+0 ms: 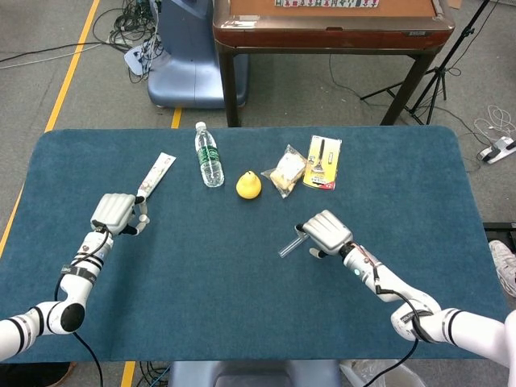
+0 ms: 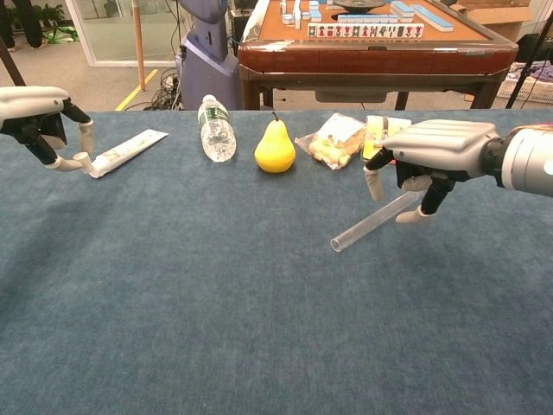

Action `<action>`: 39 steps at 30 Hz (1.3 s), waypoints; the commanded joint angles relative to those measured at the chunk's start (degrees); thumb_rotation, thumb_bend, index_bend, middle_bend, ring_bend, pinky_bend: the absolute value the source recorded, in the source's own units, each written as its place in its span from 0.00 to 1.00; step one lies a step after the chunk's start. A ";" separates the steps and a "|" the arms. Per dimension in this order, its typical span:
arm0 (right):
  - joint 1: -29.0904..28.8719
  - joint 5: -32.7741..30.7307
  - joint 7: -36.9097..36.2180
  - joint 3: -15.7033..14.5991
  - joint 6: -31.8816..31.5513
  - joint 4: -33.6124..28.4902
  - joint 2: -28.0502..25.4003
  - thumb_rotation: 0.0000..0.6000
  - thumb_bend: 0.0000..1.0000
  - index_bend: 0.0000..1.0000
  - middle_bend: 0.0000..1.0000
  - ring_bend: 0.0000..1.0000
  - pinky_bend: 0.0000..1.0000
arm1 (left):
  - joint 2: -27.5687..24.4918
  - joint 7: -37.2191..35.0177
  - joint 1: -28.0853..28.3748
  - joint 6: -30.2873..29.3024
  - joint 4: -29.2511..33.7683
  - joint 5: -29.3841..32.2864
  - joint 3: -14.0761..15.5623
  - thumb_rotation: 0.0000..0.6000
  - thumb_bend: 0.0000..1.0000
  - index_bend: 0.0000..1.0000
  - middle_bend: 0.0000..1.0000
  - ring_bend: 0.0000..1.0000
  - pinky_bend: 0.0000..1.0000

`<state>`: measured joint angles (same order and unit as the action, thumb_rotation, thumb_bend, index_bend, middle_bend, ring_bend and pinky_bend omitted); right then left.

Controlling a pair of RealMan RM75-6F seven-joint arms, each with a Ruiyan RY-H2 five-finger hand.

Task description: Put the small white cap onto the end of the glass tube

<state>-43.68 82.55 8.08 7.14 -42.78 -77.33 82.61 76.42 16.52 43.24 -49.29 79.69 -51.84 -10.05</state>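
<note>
The clear glass tube (image 2: 377,220) lies on the blue surface (image 2: 216,285). The right robot hand (image 2: 432,156) hovers over it, fingers apart, holding nothing. The left robot hand (image 2: 39,121) pinches the small white cap (image 2: 84,159). A bump could roll the tube away.

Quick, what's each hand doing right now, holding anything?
Left hand: pinching the small white cap.
Right hand: fingers apart above the glass tube, which lies on the table; holding nothing.

Teal-blue table (image 1: 242,322). Yellow pear (image 2: 275,147). Clear glass tube (image 2: 373,222). Yellow-backed card pack (image 1: 322,162). Hands pale grey-white: left hand (image 1: 115,213), right hand (image 1: 326,231).
</note>
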 commanded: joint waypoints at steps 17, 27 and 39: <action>-4.35 -3.14 -1.70 -0.95 3.95 11.01 8.78 1.00 0.25 0.48 1.00 1.00 1.00 | 0.20 -1.20 -0.62 0.26 -0.71 -0.84 0.64 1.00 0.32 0.53 1.00 1.00 1.00; -4.89 -4.64 -1.45 -1.33 4.67 13.19 9.87 1.00 0.25 0.48 1.00 1.00 1.00 | 0.00 -1.79 -1.00 0.37 -1.15 -0.98 0.71 1.00 0.32 0.53 1.00 1.00 1.00; -5.63 -6.33 -0.83 -1.34 5.55 14.34 10.44 1.00 0.29 0.50 1.00 1.00 1.00 | 0.45 -2.10 -1.01 0.66 -1.99 -1.23 0.68 1.00 0.34 0.53 1.00 1.00 1.00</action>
<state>-49.28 76.25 7.23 5.82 -37.26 -63.01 93.03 76.87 14.42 42.23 -48.63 77.70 -53.06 -9.37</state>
